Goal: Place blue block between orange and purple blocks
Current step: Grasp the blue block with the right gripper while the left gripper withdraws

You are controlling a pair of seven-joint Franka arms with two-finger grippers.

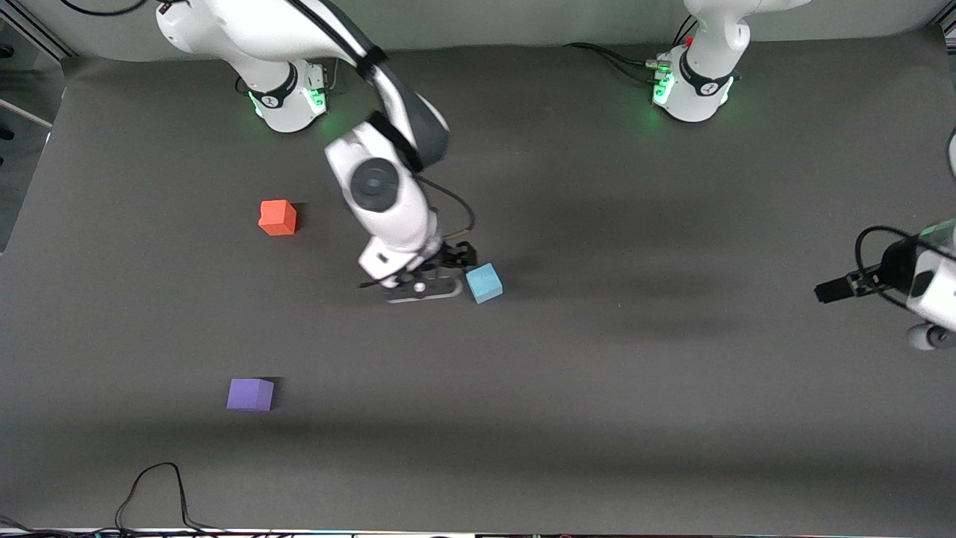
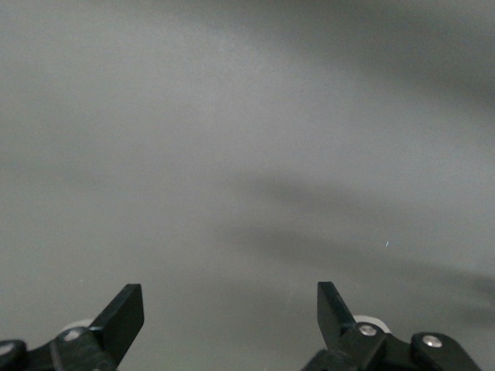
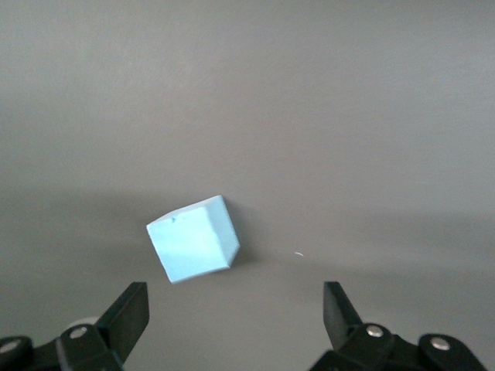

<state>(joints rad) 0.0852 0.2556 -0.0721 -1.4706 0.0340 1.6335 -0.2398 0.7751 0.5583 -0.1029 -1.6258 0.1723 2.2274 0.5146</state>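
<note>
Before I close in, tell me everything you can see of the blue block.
The blue block is a small light sky-blue cube, matte and foam-like, with sharp edges and no markings. It sits flat on the dark grey table, turned a little askew, about mid-table, apart from the other cubes. Nothing touches it: the right gripper is beside it, jaws open, with the block ahead of them, not between.

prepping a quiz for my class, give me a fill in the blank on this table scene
1. The right gripper, fingers open, is beside the ____ block.
2. The block nearest the front camera is ____.
3. The orange block lies toward the ____ arm's end of the table.
Missing words: blue; purple; right
</note>
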